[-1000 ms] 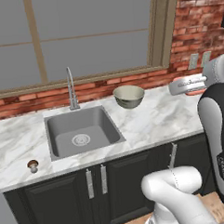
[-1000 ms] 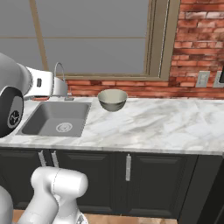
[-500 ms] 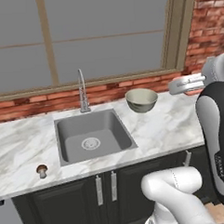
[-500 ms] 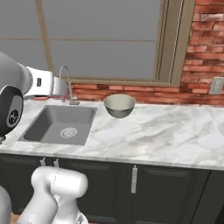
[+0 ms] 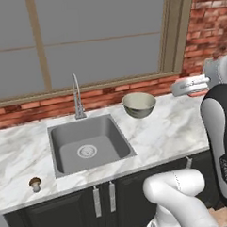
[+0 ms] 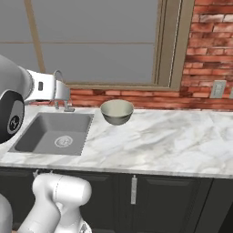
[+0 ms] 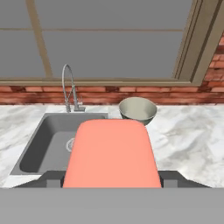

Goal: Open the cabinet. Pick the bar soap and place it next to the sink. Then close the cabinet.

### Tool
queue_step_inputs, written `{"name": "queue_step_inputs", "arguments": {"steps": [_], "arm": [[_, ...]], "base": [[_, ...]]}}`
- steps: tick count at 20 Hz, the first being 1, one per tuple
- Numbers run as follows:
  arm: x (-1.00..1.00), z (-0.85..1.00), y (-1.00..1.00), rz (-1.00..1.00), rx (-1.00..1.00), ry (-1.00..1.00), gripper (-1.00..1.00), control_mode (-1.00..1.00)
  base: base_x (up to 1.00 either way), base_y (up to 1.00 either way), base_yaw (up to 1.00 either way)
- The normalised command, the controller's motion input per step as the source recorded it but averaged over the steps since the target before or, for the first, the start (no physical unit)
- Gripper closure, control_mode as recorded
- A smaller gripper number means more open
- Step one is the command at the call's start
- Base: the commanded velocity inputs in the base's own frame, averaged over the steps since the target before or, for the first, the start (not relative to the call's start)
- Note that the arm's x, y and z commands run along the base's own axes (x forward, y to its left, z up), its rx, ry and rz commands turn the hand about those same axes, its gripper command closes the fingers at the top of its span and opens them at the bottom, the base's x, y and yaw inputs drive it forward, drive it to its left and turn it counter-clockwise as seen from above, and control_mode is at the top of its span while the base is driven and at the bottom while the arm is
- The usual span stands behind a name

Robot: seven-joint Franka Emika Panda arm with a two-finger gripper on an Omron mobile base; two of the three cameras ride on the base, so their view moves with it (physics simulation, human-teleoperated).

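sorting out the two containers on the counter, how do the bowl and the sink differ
The bowl is round and grey-green with a pale inside; the sink is a rectangular grey basin. The bowl stands on top of the counter, while the sink is sunk into it. The sink has a round drain and a faucet behind it; the bowl has neither. Both look empty.

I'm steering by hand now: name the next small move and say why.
Probably drive the base further forward to the counter, keeping the arm as it is: the gripper holds the soap still short of the counter.
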Motion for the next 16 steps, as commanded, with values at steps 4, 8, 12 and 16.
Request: {"name": "queue_step_inputs", "arguments": {"steps": [4, 8, 12, 16], "arm": [[0.0, 0.0, 0.0, 0.0, 0.0, 0.0, 1.0, 1.0], [0.0, 0.0, 0.0, 0.0, 0.0, 0.0, 1.0, 1.0], [0.0, 0.0, 0.0, 0.0, 0.0, 0.0, 1.0, 1.0], [0.0, 0.0, 0.0, 0.0, 0.0, 0.0, 1.0, 1.0]], "base": [[0.84, 0.13, -0.28], [0.42, 0.15, -0.11], [0.16, 0.0, 0.0], [0.0, 0.0, 0.0]]}}
